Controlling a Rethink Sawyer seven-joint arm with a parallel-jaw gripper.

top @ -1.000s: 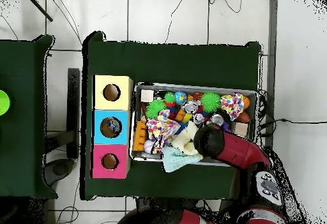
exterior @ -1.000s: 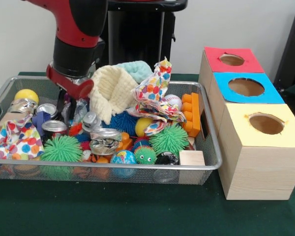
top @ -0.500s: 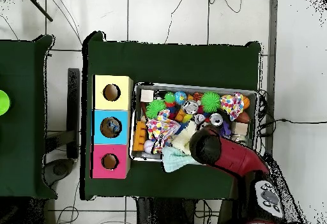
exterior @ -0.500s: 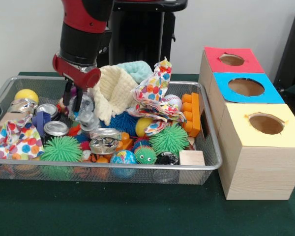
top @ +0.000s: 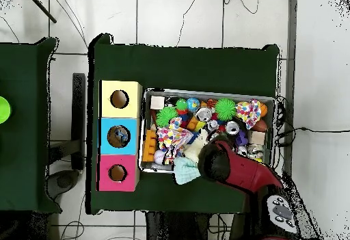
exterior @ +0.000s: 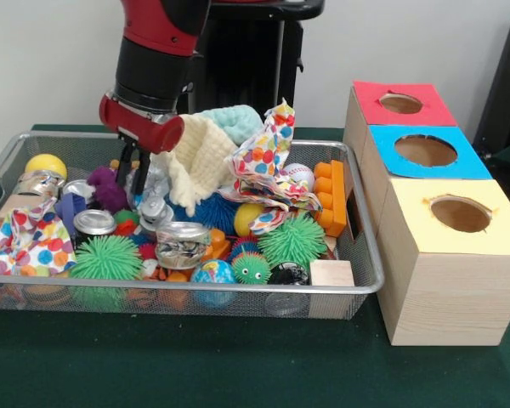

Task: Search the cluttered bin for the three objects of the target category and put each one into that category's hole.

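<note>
The wire mesh bin (exterior: 195, 287) is full of clutter; it also shows in the overhead view (top: 208, 91). My gripper (exterior: 133, 172) hangs under the red wrist left of the bin's middle in the front view. It is partly closed and empty, down in the clutter beside a see-through wrinkly plastic piece (exterior: 156, 182). In the overhead view the red arm (top: 222, 161) hides the gripper. The blue-topped box's hole (exterior: 425, 150) is to the right, outside the bin, and shows in the overhead view (top: 118, 136) with something glinting inside. I cannot pick out other plastic pieces.
The red-topped box's hole (exterior: 400, 103) and the yellow-topped box's hole (exterior: 460, 213) flank the blue one. Silver cans (exterior: 183, 244), green spiky balls (exterior: 106, 257), a cream cloth (exterior: 195, 157), a dotted cloth (exterior: 268, 166) and an orange brick (exterior: 331, 200) fill the bin.
The arm has risen and shifted right in the front view. A purple toy now shows beside it.
</note>
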